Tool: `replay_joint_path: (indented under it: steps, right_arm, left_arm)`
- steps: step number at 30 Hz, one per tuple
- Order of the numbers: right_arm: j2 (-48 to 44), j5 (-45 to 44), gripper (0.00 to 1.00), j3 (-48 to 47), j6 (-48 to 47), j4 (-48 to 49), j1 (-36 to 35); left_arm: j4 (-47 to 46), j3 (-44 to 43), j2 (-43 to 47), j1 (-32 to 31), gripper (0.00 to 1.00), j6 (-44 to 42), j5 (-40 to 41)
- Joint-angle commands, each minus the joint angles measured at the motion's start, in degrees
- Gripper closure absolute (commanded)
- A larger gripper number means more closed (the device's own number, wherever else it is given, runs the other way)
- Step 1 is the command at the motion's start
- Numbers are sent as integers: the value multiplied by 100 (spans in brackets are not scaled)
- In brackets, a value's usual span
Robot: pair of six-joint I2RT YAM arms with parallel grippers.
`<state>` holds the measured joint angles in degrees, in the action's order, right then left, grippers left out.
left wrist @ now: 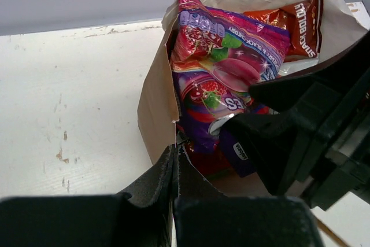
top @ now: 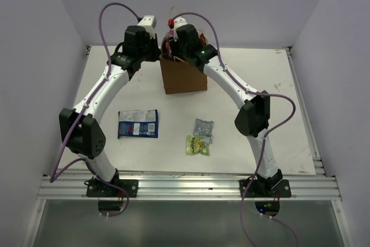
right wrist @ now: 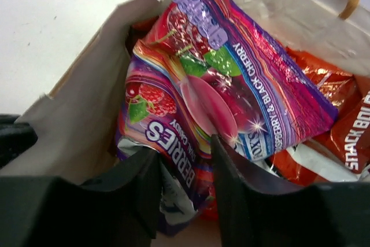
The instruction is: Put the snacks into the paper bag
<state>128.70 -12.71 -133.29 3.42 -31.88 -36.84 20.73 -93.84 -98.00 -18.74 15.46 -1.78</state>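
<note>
Straddling purple packet (right wrist: 231,85) in bag (right wrist: 81,105): right jaws.

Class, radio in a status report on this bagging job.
Left gripper shut on paper bag rim. Right gripper open around purple packet. Blue-white packet, silver-grey packet, yellow-green packet on table. Nothing blocking.

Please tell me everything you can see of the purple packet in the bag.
The purple packet is a flat, glossy, crinkly pouch printed with red berries, green leaves and the words BERRIES and RASPBERRY & BLACK CHERRY. It stands tilted inside the open paper bag, one corner above the rim, leaning over red-orange packets. Its lower edge sits between the parted fingers of the right gripper.
</note>
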Motion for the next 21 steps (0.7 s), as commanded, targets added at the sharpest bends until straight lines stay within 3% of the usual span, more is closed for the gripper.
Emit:
replay_joint_path:
  steps: [1,2,5,7,12,15,16,21]
  right_arm:
    - [-949,110,51,94,-227,-73,89]
    - [-1092,154,43,32,-245,-82,63]
    - [-1654,269,32,-276,-298,-292,-42]
    - [-1979,260,31,-189,-507,-267,-235]
    - [-3366,373,27,1365,-887,286,-929]
    - [-3824,874,27,2639,-555,585,-1264]
    - [-3896,945,26,3364,-466,873,-1412]
    - [-4055,1130,24,4995,-212,1850,-1993]
  left_arm:
    - [-280,-99,307,81,100,-61,11]
    - [-280,-108,307,81,100,-52,20]
    - [-324,-99,281,81,100,-26,38]
    - [-342,-108,255,81,100,0,38]
    - [-403,-73,228,81,100,53,38]
    - [-421,-55,237,81,100,36,64]
    - [-412,-64,246,81,100,36,46]
    - [-360,-55,281,81,100,-8,64]
